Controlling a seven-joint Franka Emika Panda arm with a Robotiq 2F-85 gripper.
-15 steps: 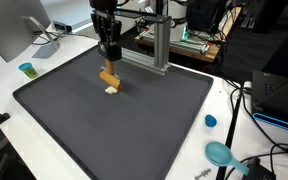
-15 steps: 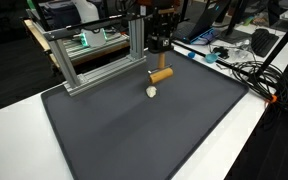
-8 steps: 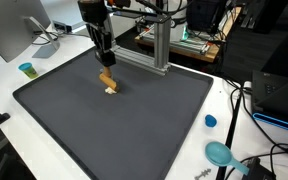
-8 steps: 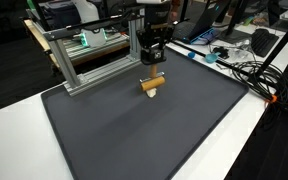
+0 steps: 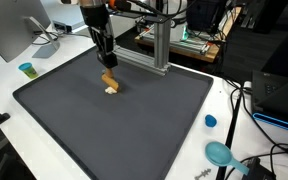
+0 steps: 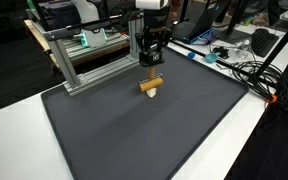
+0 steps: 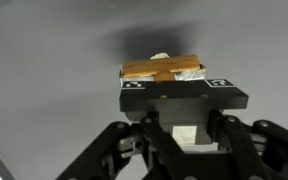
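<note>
My gripper hangs point-down over the back part of a black mat. It is shut on a small orange-brown mallet, held head down just above the mat. A small white piece lies on the mat right under and beside the mallet. Both exterior views show this: the gripper, the mallet, the white piece. In the wrist view the mallet head lies across the gripper tips, and the white piece peeks out behind it.
An aluminium frame stands at the mat's back edge, close behind the gripper, and shows in both exterior views. A blue cup, a blue cap and a teal object sit off the mat. Cables lie on the white table.
The gripper has moved sideways and a little lower with the orange mallet, bringing it from beside the white piece to just over it. The white piece has stayed put.
</note>
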